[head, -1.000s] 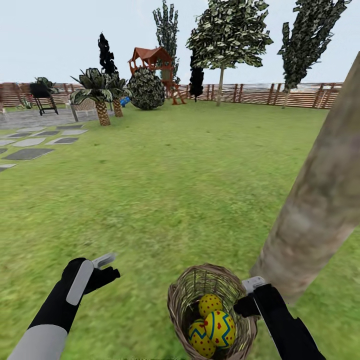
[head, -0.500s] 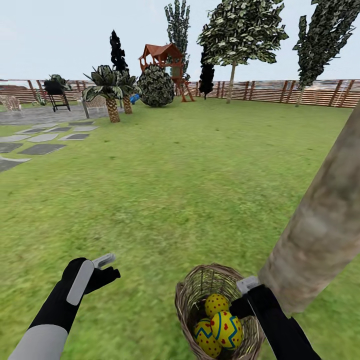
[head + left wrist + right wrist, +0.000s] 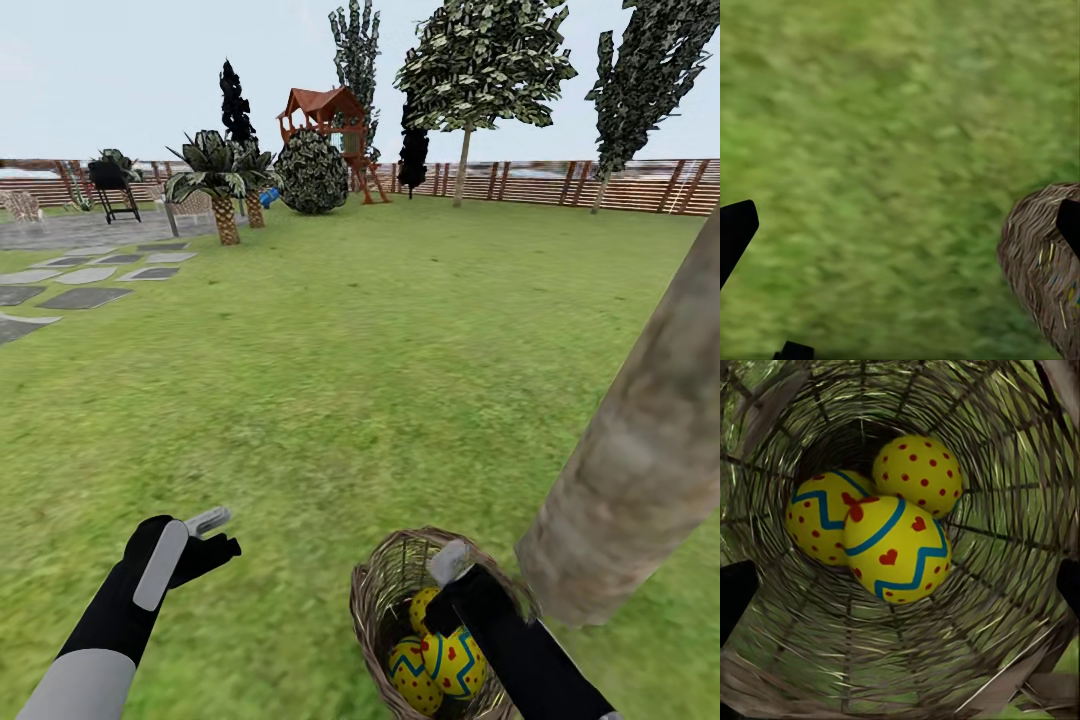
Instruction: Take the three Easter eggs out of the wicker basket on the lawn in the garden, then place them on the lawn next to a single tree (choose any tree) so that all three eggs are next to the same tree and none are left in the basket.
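- Eggs (image 3: 896,536) came first: all three lay piled in the bottom of the basket (image 3: 385,590), which sat on the grass (image 3: 330,400) at the near right, just beside the foot of the thick trunk (image 3: 640,470).
- Half a second earlier the right gripper (image 3: 440,600) had been at the basket's right rim, against the trunk side; it had since swung left and sat over the basket mouth, covering part of the far egg in the head view.
- From the right wrist view the camera looked straight down the woven wall at the eggs (image 3: 440,655), the zigzag-banded one (image 3: 900,551) uppermost. Dark finger edges showed at both sides of that view, well apart, so the fingers were spread and pinching nothing.
- I judged this the lining-up for the first pick: no egg had left the basket, so the whole task remained. The top egg looked the easiest to take, though its round shell could slip between the fingers.
- Left gripper (image 3: 215,530) hung over bare grass at the near left, unmoved across the second, its fingers apart and empty; its wrist view caught the basket's side (image 3: 1042,270) at the edge.
- Farther off, the view itself had stopped shifting: paving slabs (image 3: 80,290) far left, palms (image 3: 215,185), a play tower (image 3: 325,115) and the fence (image 3: 540,180) at the back.
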Robot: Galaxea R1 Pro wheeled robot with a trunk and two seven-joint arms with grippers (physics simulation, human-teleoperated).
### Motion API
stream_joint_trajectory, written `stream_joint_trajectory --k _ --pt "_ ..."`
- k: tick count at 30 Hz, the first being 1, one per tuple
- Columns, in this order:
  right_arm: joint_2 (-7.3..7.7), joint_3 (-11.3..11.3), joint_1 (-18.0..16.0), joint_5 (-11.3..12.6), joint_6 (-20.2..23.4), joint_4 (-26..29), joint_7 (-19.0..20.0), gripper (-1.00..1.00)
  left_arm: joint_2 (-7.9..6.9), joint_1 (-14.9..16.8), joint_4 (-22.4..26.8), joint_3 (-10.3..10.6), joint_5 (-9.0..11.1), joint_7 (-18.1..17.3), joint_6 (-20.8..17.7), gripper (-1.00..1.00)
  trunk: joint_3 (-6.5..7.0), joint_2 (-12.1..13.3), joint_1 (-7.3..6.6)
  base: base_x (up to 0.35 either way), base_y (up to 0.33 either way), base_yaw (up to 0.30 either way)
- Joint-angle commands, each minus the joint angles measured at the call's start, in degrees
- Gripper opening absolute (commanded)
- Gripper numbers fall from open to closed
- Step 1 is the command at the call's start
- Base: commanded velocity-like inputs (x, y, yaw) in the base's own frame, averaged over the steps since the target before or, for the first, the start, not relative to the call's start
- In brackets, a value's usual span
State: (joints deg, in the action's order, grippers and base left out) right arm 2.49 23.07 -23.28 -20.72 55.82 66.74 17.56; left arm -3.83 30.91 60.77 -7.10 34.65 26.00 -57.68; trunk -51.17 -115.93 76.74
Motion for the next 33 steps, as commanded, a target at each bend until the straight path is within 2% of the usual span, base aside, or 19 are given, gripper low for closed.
stream_joint_trajectory --k 1,4,9,18,21,24,27,31,33 --pt "0.05 1.1 -0.6 -0.7 0.2 0.0 0.8 1.00 0.02 0.0 0.1 0.0 0.6 0.5 -0.2 1.00 -0.05 0.0 -0.01 0.000 0.000 0.000" --pt "0.06 3.2 -1.7 -0.8 -0.1 0.0 2.6 1.00 0.04 0.0 0.1 0.0 0.6 0.5 -0.2 1.00 -0.05 0.0 -0.01 0.000 0.000 0.000" --pt "0.06 4.7 -3.2 -1.3 -2.0 -0.2 4.8 1.00 0.05 0.0 0.1 0.0 0.6 0.5 -0.2 1.00 -0.05 0.0 -0.01 0.000 0.000 0.000" --pt "0.06 5.1 -3.5 -1.7 -2.6 -0.5 5.2 1.00 0.05 0.0 -1.0 -0.1 0.6 0.5 -0.1 1.00 -0.05 0.0 -0.01 0.000 0.000 0.000" --pt "0.08 5.1 -3.6 -2.0 -3.4 -2.1 5.2 1.00 0.05 0.0 -1.1 -0.1 0.6 0.5 -0.1 1.00 -0.05 0.0 -0.01 0.000 0.000 0.000" --pt "0.02 5.1 -4.6 -4.0 -5.3 -5.6 5.2 1.00 0.05 0.0 -1.1 -0.1 0.6 0.5 -0.1 1.00 -0.05 0.0 -0.01 0.000 0.000 0.000" --pt "-0.03 4.9 -7.3 -6.5 -7.2 -12.0 5.2 1.00 0.05 0.0 -1.1 0.0 0.6 0.5 -0.1 1.00 -0.05 0.0 -0.01 0.000 0.000 0.000" --pt "-0.03 4.7 -11.9 -6.7 -14.1 -22.0 5.2 1.00 0.05 0.0 -1.1 0.0 0.6 0.5 -0.1 1.00 -0.05 0.0 -0.01 0.000 0.000 0.000" --pt "-0.03 4.6 -14.7 -6.7 -17.9 -28.8 5.2 1.00 0.05 0.0 -1.1 0.1 0.6 0.5 -0.1 1.00 -0.05 0.0 -0.01 0.000 0.000 0.000"
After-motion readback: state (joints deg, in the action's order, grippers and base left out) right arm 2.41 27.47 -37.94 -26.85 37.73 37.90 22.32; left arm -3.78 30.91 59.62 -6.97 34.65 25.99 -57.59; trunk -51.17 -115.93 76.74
